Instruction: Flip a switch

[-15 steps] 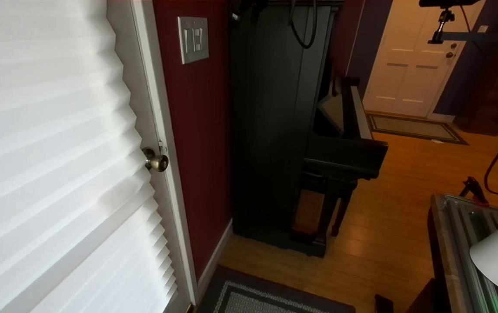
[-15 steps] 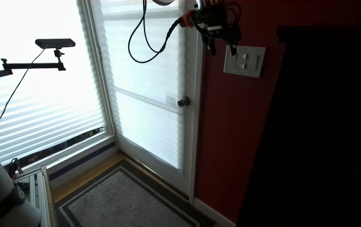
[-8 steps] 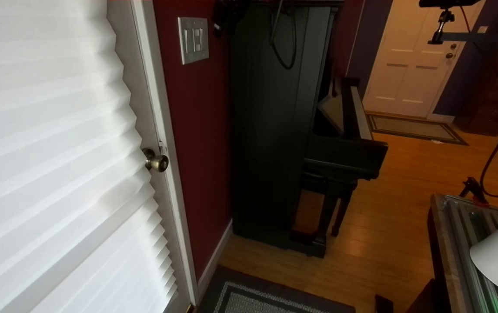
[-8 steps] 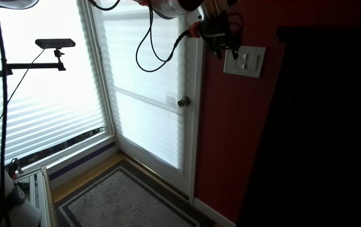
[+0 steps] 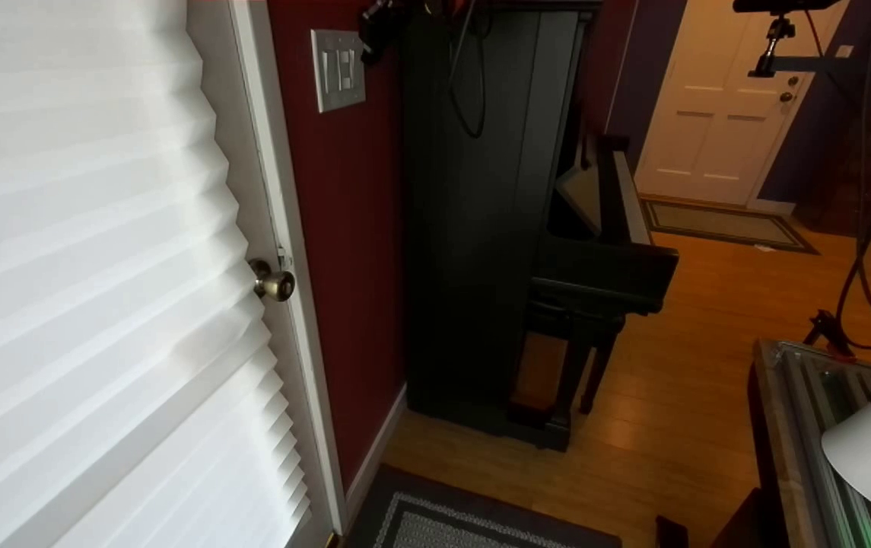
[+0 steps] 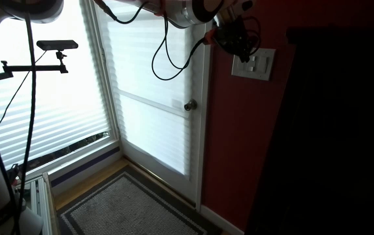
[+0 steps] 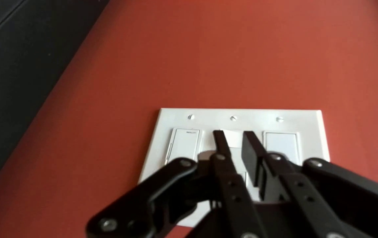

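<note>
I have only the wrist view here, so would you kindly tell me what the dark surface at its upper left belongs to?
Observer: It is the tall side of an upright piano, which an exterior view shows standing against the same red wall.
Operator: Thank you. Does anything hang beside the gripper, which I see in front of the three-gang switch plate?
Observer: Yes, a black cable hangs in a loop beside it in an exterior view.
</note>
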### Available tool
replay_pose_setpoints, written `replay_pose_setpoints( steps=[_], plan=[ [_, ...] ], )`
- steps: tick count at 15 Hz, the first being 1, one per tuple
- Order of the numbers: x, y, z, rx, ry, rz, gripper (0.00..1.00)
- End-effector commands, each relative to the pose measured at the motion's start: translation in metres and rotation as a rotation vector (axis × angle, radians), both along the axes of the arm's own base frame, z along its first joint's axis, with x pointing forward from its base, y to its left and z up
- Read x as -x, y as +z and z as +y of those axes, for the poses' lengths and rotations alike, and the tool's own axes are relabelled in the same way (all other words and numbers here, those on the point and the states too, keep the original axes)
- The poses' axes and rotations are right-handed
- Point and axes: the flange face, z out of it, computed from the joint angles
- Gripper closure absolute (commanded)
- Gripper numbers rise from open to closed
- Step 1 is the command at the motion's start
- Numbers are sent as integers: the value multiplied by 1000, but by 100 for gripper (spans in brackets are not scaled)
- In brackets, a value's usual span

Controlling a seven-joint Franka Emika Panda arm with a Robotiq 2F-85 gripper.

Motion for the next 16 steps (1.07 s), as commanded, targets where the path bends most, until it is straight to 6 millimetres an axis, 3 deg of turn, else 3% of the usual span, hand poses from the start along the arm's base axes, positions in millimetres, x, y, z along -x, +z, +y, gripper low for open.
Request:
replay_pose_setpoints(
  steps=[1,10,16],
  plan=[
    [-19,-1,-1,-8,6,-58,100],
    [-41,-7,-1,-8,-1,-126,100],
    [-44,-10,-2,-4,0,-132,100]
  ],
)
